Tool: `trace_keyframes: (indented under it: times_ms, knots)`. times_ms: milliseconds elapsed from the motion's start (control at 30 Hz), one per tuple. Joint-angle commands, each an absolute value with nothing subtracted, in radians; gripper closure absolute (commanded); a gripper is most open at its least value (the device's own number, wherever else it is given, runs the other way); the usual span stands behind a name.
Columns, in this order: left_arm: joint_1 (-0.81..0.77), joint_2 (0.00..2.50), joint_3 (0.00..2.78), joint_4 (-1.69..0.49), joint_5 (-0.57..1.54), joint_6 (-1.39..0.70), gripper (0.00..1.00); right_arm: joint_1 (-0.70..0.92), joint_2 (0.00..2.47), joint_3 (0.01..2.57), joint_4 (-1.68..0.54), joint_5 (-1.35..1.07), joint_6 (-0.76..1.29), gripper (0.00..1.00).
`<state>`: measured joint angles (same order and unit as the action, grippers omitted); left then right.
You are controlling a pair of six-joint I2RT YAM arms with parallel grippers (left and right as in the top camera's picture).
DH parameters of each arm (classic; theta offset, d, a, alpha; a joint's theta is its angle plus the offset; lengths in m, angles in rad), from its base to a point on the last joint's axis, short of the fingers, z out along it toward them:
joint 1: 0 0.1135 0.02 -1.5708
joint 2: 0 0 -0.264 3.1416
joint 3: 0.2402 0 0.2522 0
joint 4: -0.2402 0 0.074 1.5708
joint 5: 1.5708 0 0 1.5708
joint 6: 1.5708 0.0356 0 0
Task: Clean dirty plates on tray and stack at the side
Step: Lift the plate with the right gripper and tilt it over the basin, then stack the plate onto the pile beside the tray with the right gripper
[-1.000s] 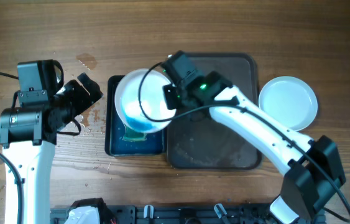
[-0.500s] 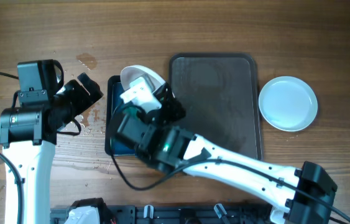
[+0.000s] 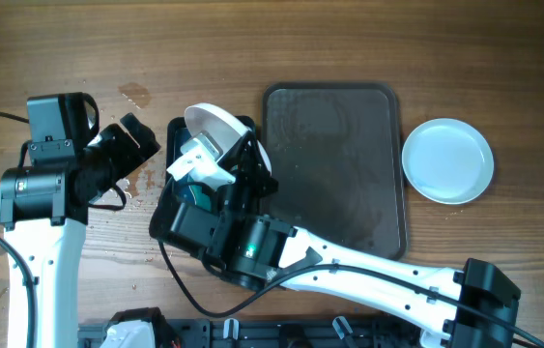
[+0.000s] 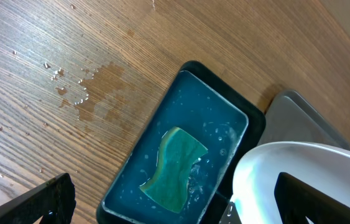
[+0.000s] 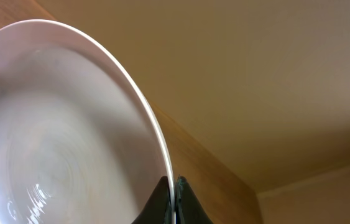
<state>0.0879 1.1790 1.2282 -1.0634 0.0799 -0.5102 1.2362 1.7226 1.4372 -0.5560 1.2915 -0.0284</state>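
My right gripper (image 3: 244, 159) is shut on the rim of a wet white plate (image 3: 215, 124), held tilted on edge over the blue basin (image 3: 177, 130). In the right wrist view the fingertips (image 5: 175, 191) pinch the plate (image 5: 56, 137) by its rim. My left gripper (image 3: 139, 140) is open and empty, left of the basin. The left wrist view shows the basin (image 4: 162, 124) filled with water, a green sponge (image 4: 173, 165) in it, and the plate (image 4: 299, 180) at the lower right. The dark tray (image 3: 334, 164) holds no plates.
A clean white plate (image 3: 447, 159) lies on the table right of the tray. Water drops and a wet patch (image 4: 94, 93) mark the wood left of the basin. My right arm (image 3: 349, 266) stretches across the table's front.
The right arm has swung towards the front left and turned the plate from flat over the basin to tilted on edge. The left arm has not moved.
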Motion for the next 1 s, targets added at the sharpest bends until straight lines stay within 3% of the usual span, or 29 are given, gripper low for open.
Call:
trace_keyframes:
  times_ms: [0,400,467,500,533,633,700,800,967]
  knots:
    - [0.095,1.176,1.245,-1.064,0.085,-0.506,0.00,1.239,1.695,1.462,-0.550,1.330,-0.035,0.96]
    - [0.095,1.176,1.245,-1.064,0.085,-0.506,0.00,1.237,1.695,1.462,-0.532,1.345,-0.049,0.96]
    - [0.095,1.176,1.245,-1.064,0.085,-0.506,0.00,1.207,1.695,1.462,-0.565,1.302,0.118,0.96]
    - [0.095,1.176,1.245,-1.064,0.085,-0.506,0.00,1.148,1.696,1.462,-0.625,1.169,0.284,0.96]
    - [0.095,1.176,1.245,-1.064,0.085,-0.506,0.00,1.024,1.696,1.462,-0.712,0.795,0.469,0.96]
    - [0.095,1.176,1.245,-1.064,0.085,-0.506,0.00,0.628,1.674,1.462,-0.701,-0.277,0.397,0.96]
    - [0.095,1.176,1.245,-1.064,0.085,-0.506,0.00,0.423,1.618,1.462,-0.696,-0.563,0.397,0.96]
    - [0.095,1.176,1.245,-1.064,0.085,-0.506,0.00,0.047,1.497,1.462,-0.777,-0.607,0.465,0.96]
    - [0.095,1.176,1.245,-1.064,0.085,-0.506,0.00,-0.359,1.489,1.383,-1.043,-0.301,0.406,0.96]
